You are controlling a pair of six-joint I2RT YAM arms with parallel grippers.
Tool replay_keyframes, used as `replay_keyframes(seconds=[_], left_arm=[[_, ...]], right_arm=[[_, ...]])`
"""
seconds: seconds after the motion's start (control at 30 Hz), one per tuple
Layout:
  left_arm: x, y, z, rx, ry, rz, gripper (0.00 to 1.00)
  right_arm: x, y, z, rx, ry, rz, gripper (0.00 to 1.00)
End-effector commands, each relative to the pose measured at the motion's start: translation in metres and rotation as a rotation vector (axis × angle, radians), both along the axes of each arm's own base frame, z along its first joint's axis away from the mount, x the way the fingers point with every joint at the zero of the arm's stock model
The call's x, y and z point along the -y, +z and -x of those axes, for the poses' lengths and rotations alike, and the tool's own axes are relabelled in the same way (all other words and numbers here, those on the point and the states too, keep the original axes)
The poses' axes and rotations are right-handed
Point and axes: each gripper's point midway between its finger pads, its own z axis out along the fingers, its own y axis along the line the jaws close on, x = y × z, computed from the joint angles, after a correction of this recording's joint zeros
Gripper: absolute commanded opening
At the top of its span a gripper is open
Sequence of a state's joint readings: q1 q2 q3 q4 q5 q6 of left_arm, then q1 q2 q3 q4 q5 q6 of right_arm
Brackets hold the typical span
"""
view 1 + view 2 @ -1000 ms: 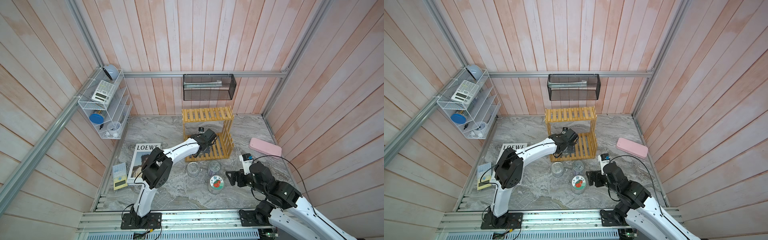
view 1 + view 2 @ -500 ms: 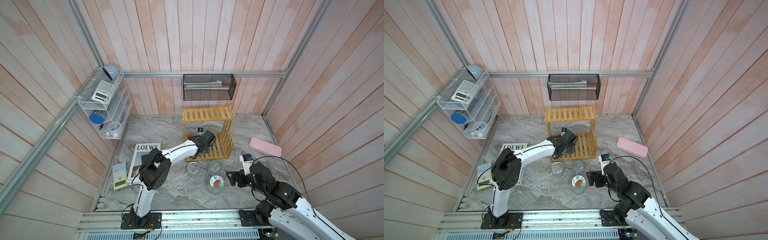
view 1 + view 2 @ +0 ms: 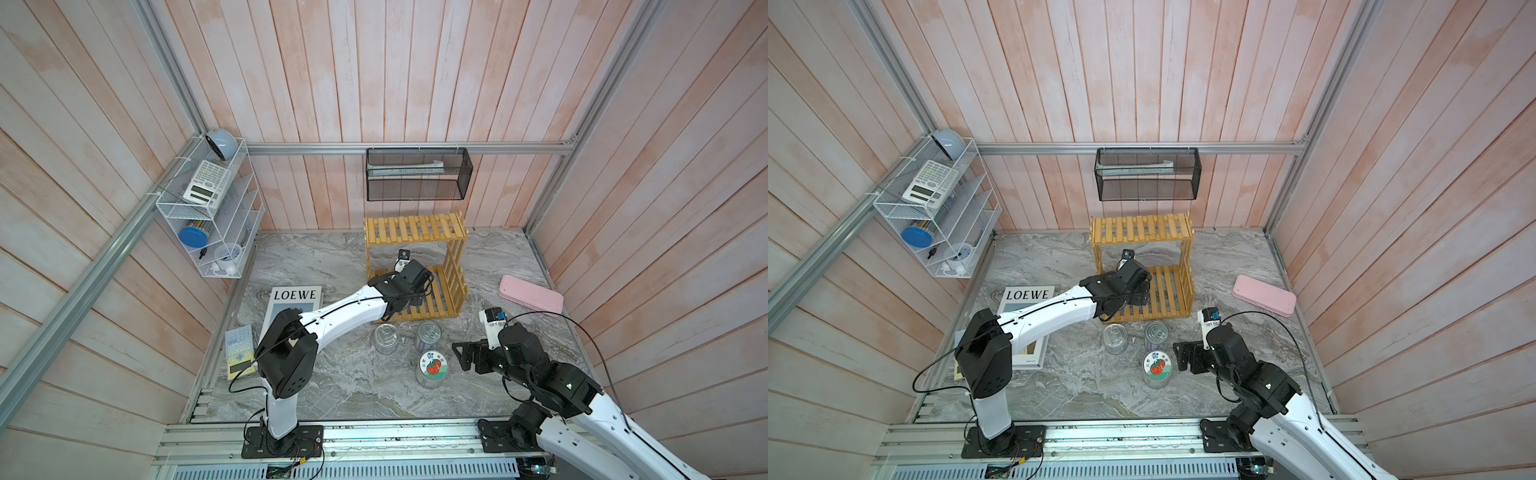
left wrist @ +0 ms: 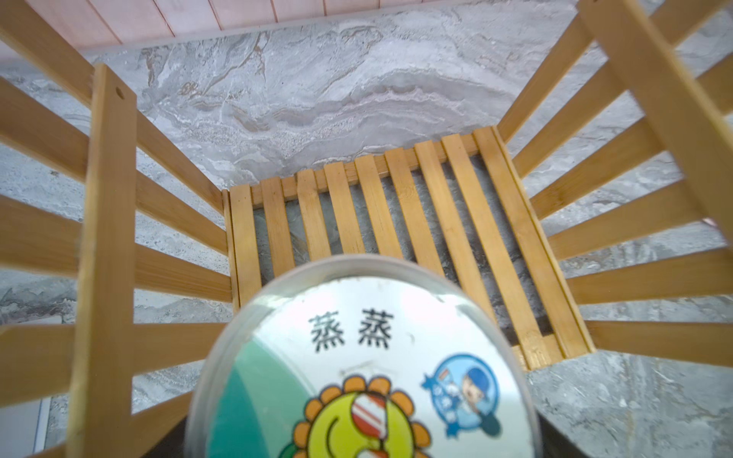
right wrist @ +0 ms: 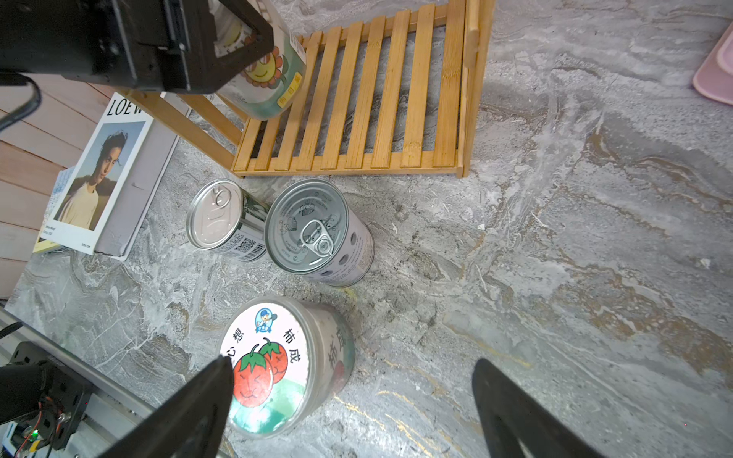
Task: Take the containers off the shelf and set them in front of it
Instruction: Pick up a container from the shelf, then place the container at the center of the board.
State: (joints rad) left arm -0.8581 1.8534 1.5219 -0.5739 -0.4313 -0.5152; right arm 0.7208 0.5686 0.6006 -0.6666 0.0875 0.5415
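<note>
Glass sunflower jar [image 5: 273,91] pinched in left gripper [image 5: 246,47] at shelf [image 5: 380,99] — right gripper [image 5: 351,363] spread

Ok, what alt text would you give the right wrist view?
Two pull-ring tins and a tomato-lidded jar stand on the marble table before the yellow slatted shelf. Behind, the left jaws grip a sunflower-labelled jar at its lower tier.

Both top views look steeply down from high at the front, taking in the whole tabletop [image 3: 324,257] and shelf [image 3: 413,228]. The left wrist view sits hard against a jar [image 4: 365,357] inside the shelf — the right wrist view, farther back, shares both.
</note>
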Motion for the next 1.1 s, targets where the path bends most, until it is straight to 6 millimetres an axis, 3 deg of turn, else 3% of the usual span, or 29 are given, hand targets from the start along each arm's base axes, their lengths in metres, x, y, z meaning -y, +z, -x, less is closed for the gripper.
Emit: replay_keyframes(seconds=[0.0, 0.43, 0.53, 0.9, 1.07], left_arm=[[-0.002, 0.018, 0.009, 0.045, -0.022, 0.002, 0.70], [-0.019, 0.048, 0.079, 0.067, -0.157, -0.004, 0.70], [-0.017, 0.049, 0.105, 0.068, -0.205, -0.013, 0.70], [-0.026, 0.026, 0.176, 0.040, -0.314, -0.038, 0.70], [-0.033, 0.009, 0.196, 0.011, -0.324, -0.037, 0.70]], right_arm=[[0.000, 0.003, -0.001, 0.005, 0.002, 0.001, 0.98], [0.001, 0.009, -0.004, 0.005, -0.003, -0.006, 0.98], [0.001, 0.009, -0.004, 0.000, -0.005, -0.008, 0.98], [-0.001, 0.012, -0.006, -0.001, -0.001, -0.013, 0.98], [-0.001, 0.012, -0.007, -0.001, -0.004, -0.016, 0.98]])
